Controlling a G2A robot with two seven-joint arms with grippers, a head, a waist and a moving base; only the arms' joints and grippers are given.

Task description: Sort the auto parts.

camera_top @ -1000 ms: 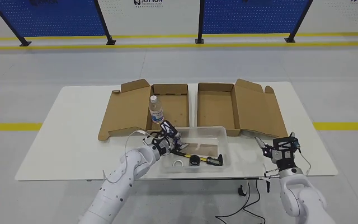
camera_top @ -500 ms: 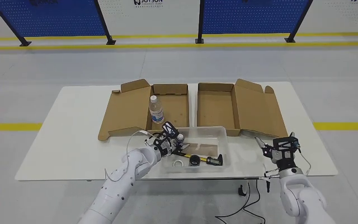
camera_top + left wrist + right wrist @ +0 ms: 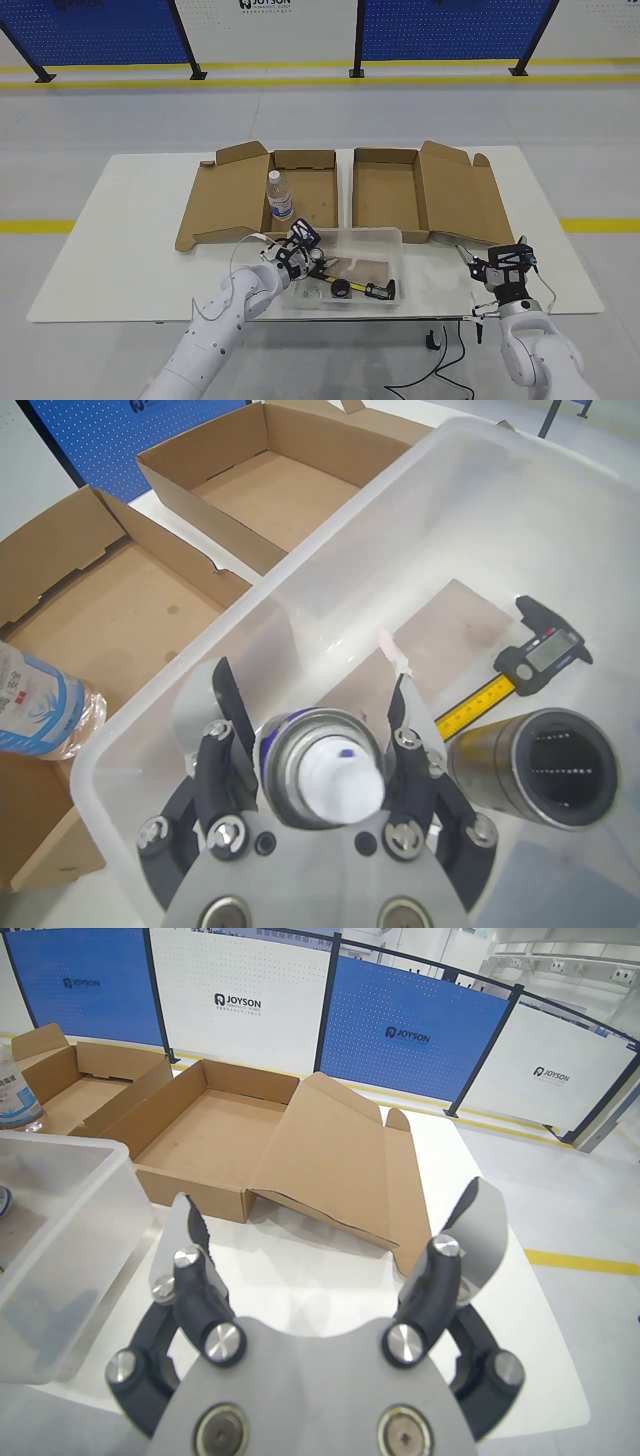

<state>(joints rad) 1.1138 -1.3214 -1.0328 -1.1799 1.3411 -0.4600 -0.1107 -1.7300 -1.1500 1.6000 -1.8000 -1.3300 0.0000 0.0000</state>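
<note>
Left tool (image 3: 310, 685) is closing on a blue-and-silver can (image 3: 325, 770) with a white cap; one finger is on each side of the can body. In the top view we find this tool (image 3: 305, 245) just left of the frame's centre, at the left end of the clear plastic bin (image 3: 392, 233).

Inside the bin (image 3: 350, 520), the left wrist view shows:
- a linear bearing (image 3: 540, 770), a metal cylinder with a dark bore, standing upright just beside the tool;
- a digital caliper (image 3: 545, 650) with a yellow scale, lying flat, one end of the scale running under or behind the bearing;
- a brown cardboard sheet (image 3: 450, 625) on the floor.

In the top view the bearing (image 3: 341, 288) and the caliper (image 3: 378, 291) lie along the bin's lower edge.

Right tool (image 3: 335, 1208) is spread wide and holds nothing. In the top view it (image 3: 497, 264) sits at the lower right of the frame, over the white worktop (image 3: 130, 240), near the opened flap of the right cardboard box (image 3: 385, 195).

Above the bin in the top view, two open cardboard boxes lie side by side. A water bottle (image 3: 279, 198) stands upright in the left cardboard box (image 3: 312, 190), well apart from the right tool.
</note>
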